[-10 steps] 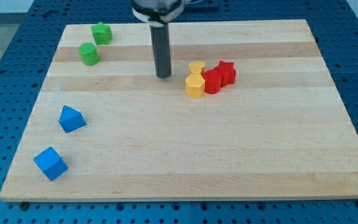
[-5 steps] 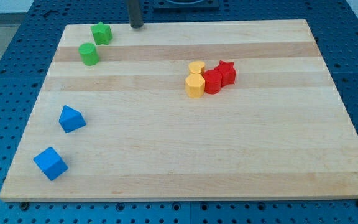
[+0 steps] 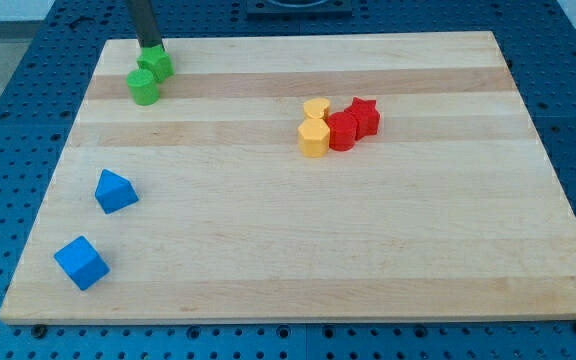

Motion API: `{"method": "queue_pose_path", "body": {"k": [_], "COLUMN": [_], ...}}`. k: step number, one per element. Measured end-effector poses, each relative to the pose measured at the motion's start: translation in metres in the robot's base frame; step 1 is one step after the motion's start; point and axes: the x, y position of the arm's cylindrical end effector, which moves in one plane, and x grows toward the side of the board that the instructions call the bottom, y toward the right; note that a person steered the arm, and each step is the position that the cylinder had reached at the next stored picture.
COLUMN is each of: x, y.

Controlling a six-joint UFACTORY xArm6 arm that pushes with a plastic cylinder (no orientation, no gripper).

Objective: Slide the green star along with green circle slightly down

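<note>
Pressing my tip (image 3: 150,46) against the upper edge of the green star (image 3: 156,64), I stand at the view's top left corner of the table (image 3: 288,250). I carry no fingers, only a straight dark rod, so nothing is gripped; the rod's end simply meets the star from the side toward the view's top. The green star sits just below my tip and touches the green circle (image 3: 144,87), which lies just below it and a little toward the view's left. Both green blocks are close to the table's upper left corner.

Near the middle of the table, toward the view's right of centre, four blocks cluster together: a yellow heart (image 3: 316,108) above a yellow hexagon (image 3: 314,138), with a red block (image 3: 343,131), whose shape I cannot make out surely, touching the hexagon's right side, and a red star (image 3: 365,115) just right of and above that. Well apart from these, at the view's left, a blue triangle (image 3: 115,190) sits above a blue cube (image 3: 81,262), the two near each other but not touching.

I can read no brand, label or writing on the blocks, the rod or the wooden table. The blue perforated surface (image 3: 8,120) around the table bears no lettering either.
</note>
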Motion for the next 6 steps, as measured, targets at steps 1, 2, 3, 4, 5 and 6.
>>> {"method": "queue_pose_path", "body": {"k": [1, 2, 3, 4, 5, 6], "x": [0.029, 0.055, 0.083, 0.106, 0.114, 0.111], "y": [0.0, 0.0, 0.0, 0.0, -0.007, -0.053]}}
